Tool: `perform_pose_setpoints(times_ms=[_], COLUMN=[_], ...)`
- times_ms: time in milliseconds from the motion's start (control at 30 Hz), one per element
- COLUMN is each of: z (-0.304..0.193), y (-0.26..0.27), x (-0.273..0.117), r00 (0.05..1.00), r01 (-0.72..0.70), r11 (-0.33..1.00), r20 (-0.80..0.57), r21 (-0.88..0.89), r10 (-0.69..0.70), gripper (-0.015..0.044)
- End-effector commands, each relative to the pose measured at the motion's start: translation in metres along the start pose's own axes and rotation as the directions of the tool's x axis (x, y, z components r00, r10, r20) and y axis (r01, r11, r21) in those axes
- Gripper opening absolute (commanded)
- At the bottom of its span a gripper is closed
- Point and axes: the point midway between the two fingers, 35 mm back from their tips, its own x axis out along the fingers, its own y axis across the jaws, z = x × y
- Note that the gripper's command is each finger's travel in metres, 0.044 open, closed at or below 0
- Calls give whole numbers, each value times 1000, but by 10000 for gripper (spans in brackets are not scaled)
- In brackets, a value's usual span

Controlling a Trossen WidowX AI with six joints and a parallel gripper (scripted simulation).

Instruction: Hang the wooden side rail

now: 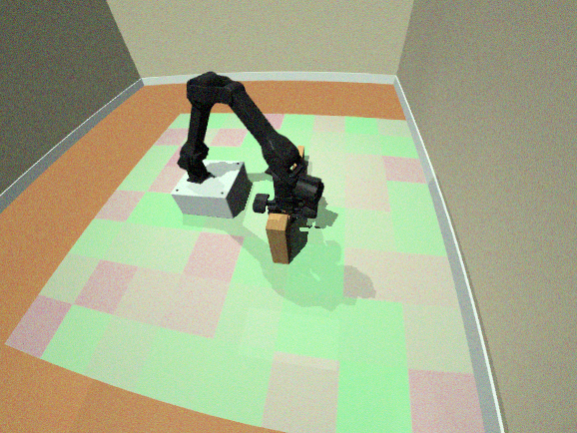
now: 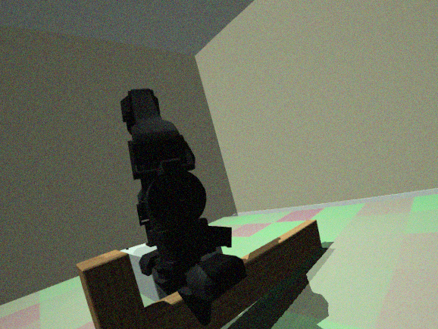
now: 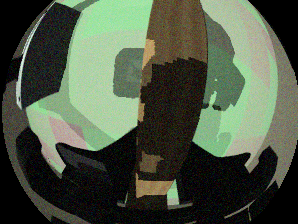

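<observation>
The headboard post (image 1: 279, 244) (image 2: 110, 292) stands upright, a light brown wooden block. The wooden side rail (image 1: 300, 151) (image 2: 289, 250) (image 3: 172, 95) stands on edge and runs back from the post. In the exterior view its near end meets the side of the post, and its far end looks low at the table. My gripper (image 1: 288, 212) (image 2: 186, 296) (image 3: 156, 130) is shut on the rail close to the post, with a finger on each side. The hooks, the slot and the pins are hidden, so I cannot tell whether the hooks sit on the pins.
A white box-shaped base (image 1: 210, 206) (image 2: 142, 271) carries the arm, to the left of the rail in the top view. The patchwork mat (image 1: 309, 369) lies under everything. A pale wall (image 1: 509, 175) stands along the right side.
</observation>
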Motion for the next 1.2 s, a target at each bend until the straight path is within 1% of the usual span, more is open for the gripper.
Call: perform_pose_setpoints(times_ms=[0, 1167], z=[-3, -3], y=[-4, -3], x=[-5, 0], r00=[1000, 1000], r01=[15, 14], r11=[1000, 1000], r20=[-8, -8], r21=[-3, -3], r10=[-15, -15], gripper=[0, 0])
